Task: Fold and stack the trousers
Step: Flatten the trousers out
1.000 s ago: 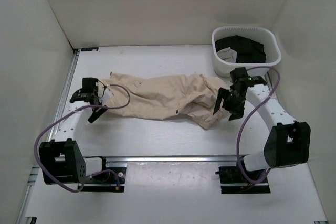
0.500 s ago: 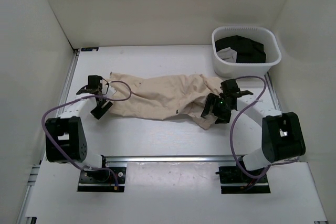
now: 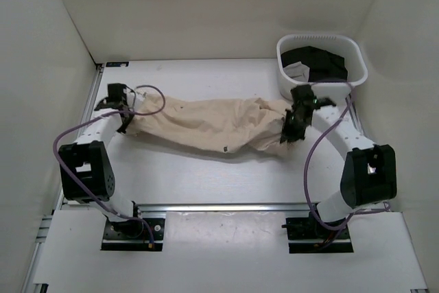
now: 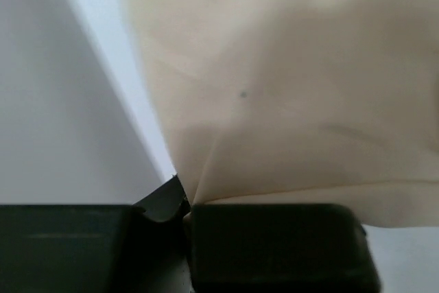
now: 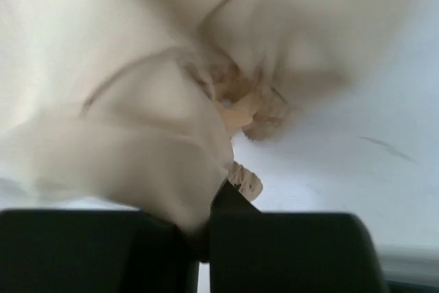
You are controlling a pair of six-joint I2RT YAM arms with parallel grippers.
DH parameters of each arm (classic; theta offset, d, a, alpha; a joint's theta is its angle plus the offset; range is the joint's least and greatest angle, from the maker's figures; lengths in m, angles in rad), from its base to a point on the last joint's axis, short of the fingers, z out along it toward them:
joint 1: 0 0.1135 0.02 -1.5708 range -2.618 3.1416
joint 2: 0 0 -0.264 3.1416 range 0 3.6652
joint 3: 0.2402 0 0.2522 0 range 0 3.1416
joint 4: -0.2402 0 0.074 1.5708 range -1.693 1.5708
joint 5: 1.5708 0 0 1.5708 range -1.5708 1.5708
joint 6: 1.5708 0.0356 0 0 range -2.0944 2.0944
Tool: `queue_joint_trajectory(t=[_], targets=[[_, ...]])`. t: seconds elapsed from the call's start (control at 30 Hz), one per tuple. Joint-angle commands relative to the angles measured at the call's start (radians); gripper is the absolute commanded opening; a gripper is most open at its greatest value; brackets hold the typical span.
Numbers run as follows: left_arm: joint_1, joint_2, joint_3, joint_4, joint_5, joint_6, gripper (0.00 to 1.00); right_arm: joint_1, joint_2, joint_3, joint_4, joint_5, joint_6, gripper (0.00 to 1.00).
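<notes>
The beige trousers stretch across the table between the two arms, with a small dark tag on their near edge. My left gripper is shut on their left end; in the left wrist view the cloth runs out from between the closed jaws of the left gripper. My right gripper is shut on the bunched right end. In the right wrist view that gathered, frilled cloth is pinched in the right gripper.
A white basket with black garments and a white label stands at the back right, just behind my right arm. White walls close in the table on the left, back and right. A metal rail runs along the near edge.
Both grippers have closed on the ends of the trousers. The arms have drawn back a little.
</notes>
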Motion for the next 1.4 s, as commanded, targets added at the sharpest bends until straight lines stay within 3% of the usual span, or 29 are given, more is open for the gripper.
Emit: queue_joint_trajectory(t=[0.0,0.03,0.1,0.13,0.23,0.5,0.63,0.73,0.77,0.83,0.9,1.07,1.2,1.27,1.37], targets=[[0.106,-0.031,0.215,0.029,-0.058,0.029,0.14,-0.076,0.026,0.456,-0.298,0.252,-0.193,0.00],[0.128,-0.022,0.264,0.029,-0.072,0.051,0.14,-0.105,0.055,0.566,-0.438,0.298,-0.221,0.00],[0.165,-0.005,0.355,0.029,-0.112,0.123,0.14,-0.117,0.144,0.780,-0.556,0.381,-0.276,0.00],[0.192,0.010,0.429,0.029,-0.125,0.146,0.14,-0.126,0.171,0.961,-0.638,0.392,-0.290,0.00],[0.202,0.023,0.473,0.020,-0.181,0.241,0.14,-0.126,0.179,1.035,-0.645,0.362,-0.267,0.00],[0.211,-0.161,0.265,0.020,-0.206,0.373,0.14,-0.116,0.048,0.836,-0.713,0.479,-0.183,0.00],[0.211,-0.223,0.141,0.011,-0.206,0.384,0.14,-0.116,-0.070,0.648,-0.690,0.449,-0.170,0.00],[0.211,-0.289,-0.030,0.001,-0.217,0.384,0.14,-0.088,-0.160,0.349,-0.635,0.360,-0.066,0.00],[0.211,-0.322,-0.124,0.001,-0.217,0.384,0.14,-0.088,-0.192,0.137,-0.539,0.302,0.004,0.00],[0.211,-0.350,-0.209,0.001,-0.217,0.393,0.14,-0.088,-0.298,-0.068,-0.406,0.175,0.079,0.00],[0.211,-0.371,-0.296,0.001,-0.217,0.393,0.14,-0.088,-0.364,-0.236,-0.314,0.156,0.196,0.00],[0.211,-0.407,-0.413,0.001,-0.208,0.445,0.14,-0.077,-0.415,-0.220,-0.384,0.326,0.264,0.00],[0.211,-0.445,-0.502,0.001,-0.217,0.456,0.15,0.005,-0.464,-0.295,-0.368,0.273,0.310,0.00],[0.211,-0.459,-0.512,-0.008,-0.198,0.456,0.16,0.062,-0.452,-0.309,-0.375,0.283,0.336,0.00],[0.211,-0.473,-0.440,-0.008,-0.137,0.410,0.16,0.076,-0.421,-0.226,-0.433,0.456,0.362,0.00]])
